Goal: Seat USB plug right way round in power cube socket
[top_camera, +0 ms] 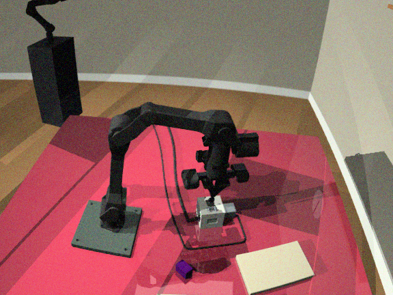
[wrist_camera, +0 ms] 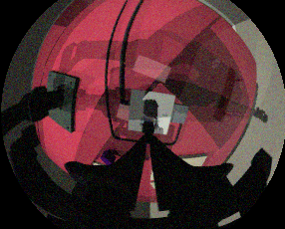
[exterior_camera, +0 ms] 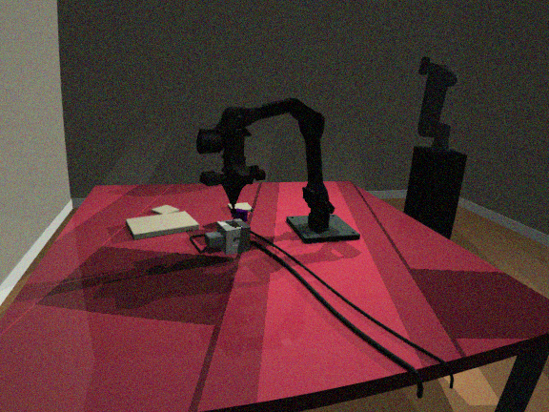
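Observation:
The power cube is a pale grey box standing on the red table, its top partly in shadow. My gripper points down over the cube's top, its fingers shut on the small dark USB plug. The plug is at the fingertips, close to the cube's top. Dark plug, fingertips and shadow merge, so its way round and whether it is in the top socket or just above it cannot be told.
A grey adapter sits on the cube's side. Black cables run beside the cube and over the table edge. A purple block and a cream box lie nearby.

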Controlling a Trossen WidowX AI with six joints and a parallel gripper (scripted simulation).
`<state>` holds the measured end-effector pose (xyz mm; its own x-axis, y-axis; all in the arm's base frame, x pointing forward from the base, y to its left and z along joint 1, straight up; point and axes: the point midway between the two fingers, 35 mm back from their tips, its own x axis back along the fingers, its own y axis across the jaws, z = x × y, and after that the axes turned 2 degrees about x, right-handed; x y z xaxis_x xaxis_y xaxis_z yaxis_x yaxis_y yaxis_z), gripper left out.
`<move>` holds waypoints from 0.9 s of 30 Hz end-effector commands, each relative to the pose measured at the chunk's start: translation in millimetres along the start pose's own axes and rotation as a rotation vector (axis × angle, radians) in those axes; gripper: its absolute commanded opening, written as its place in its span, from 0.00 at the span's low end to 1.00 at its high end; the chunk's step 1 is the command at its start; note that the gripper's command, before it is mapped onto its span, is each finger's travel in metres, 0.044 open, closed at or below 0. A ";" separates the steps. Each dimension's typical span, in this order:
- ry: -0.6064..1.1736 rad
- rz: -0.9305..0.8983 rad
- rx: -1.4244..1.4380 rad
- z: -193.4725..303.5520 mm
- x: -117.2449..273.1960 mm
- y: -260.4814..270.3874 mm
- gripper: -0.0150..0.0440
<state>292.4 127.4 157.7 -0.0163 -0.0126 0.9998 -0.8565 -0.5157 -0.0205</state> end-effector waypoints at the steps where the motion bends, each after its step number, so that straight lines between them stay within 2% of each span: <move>1: 0.005 0.002 -0.007 1.1 -0.5 -0.4 0.25; 27: 0.012 0.002 -0.021 2.8 -3.6 -1.1 0.25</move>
<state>294.0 126.4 154.5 -0.0200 -0.0068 0.9998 -0.8639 -0.5032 -0.0207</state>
